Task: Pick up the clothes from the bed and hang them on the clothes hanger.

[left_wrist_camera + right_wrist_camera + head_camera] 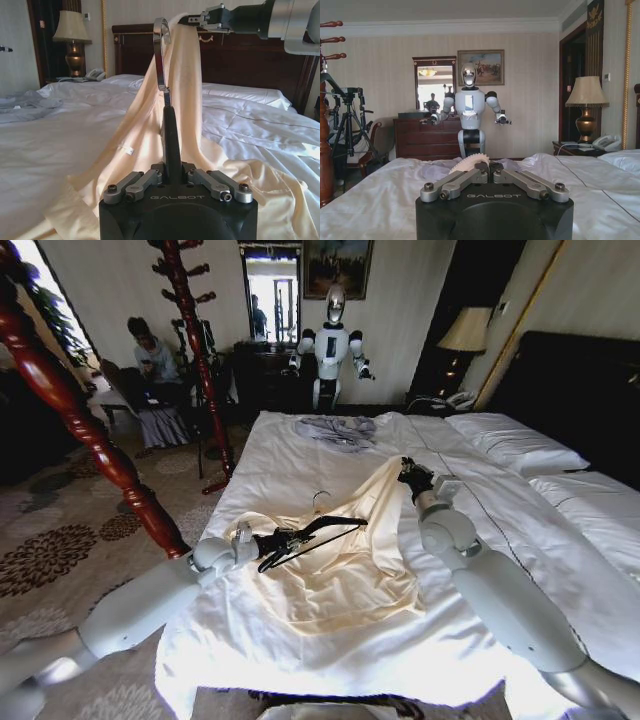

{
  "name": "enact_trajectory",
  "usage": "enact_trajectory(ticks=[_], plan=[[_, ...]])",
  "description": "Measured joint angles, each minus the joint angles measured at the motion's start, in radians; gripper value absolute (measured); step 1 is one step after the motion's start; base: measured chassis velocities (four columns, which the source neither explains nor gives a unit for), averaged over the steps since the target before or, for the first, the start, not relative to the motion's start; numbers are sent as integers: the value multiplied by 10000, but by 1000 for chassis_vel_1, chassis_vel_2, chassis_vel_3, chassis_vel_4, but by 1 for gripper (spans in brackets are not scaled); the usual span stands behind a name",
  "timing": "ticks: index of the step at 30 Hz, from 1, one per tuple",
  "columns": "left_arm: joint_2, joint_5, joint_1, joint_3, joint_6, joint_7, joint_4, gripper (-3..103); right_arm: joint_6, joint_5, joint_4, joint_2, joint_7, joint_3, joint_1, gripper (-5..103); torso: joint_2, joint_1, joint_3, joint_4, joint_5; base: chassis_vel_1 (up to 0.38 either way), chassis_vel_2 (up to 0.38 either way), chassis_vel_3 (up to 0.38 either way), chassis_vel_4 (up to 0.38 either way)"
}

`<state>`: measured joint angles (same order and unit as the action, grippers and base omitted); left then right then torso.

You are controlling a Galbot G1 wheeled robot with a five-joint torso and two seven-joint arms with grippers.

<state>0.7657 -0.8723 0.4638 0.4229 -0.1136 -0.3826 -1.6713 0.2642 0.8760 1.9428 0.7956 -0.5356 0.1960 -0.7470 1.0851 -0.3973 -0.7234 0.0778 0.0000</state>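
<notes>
Step in hand: threading. Right gripper (412, 476), fingers pinching, lifts the pale cream-yellow fabric garment (345, 560) off the white-duveted bed (560, 540) at frame centre. Left gripper (282, 541), fingers clamped on the thin dark hanger (325, 529), must enter the collar

- The bed (560, 570) lies bare white on the robot's right – open room there.
- A red wooden post (80, 425) stands close beside the left arm.
- The grey-blue garment (338, 430) lies at the bed's far edge, well apart from the clothes (340, 570).
</notes>
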Motion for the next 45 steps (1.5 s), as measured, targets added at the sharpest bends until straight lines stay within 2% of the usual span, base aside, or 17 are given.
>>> enact_trajectory(ticks=[5,14,18,20,27,31,42,45], plan=[[505,27,-289,198,-25,163,297,15,44,218,166,-136,-45,193,-247,1,0,-1,0,4,2,0,0,0,0],[969,31,-756,769,-75,232,647,15,123,553,628,-224,-132,265,-301,1,0,-1,0,-1,2,0,0,0,0],[1268,35,-848,817,-75,343,858,15,275,1152,877,-145,-388,235,-217,1,0,-1,0,0,0,0,0,0,0],[1564,33,-938,822,-73,496,1095,15,409,1802,1074,-39,-697,214,-191,1,0,-1,0,0,1,0,0,0,0],[2274,15,-1191,817,-58,850,1585,15,586,2592,1505,11,-889,209,-317,1,0,-1,-1,3,0,0,0,0,0],[2352,-149,-1347,849,-115,948,1511,15,615,2556,1494,93,-849,211,-608,1,-1,0,0,2,2,0,0,0,0],[2570,-278,-1494,982,-158,1100,1559,15,680,3344,1839,422,-1270,112,-812,1,0,-1,-1,1,1,0,0,0,0],[2704,-245,-1427,985,-159,1137,1686,15,697,3914,2044,514,-1567,80,-603,1,0,0,-1,0,0,0,0,0,0]])
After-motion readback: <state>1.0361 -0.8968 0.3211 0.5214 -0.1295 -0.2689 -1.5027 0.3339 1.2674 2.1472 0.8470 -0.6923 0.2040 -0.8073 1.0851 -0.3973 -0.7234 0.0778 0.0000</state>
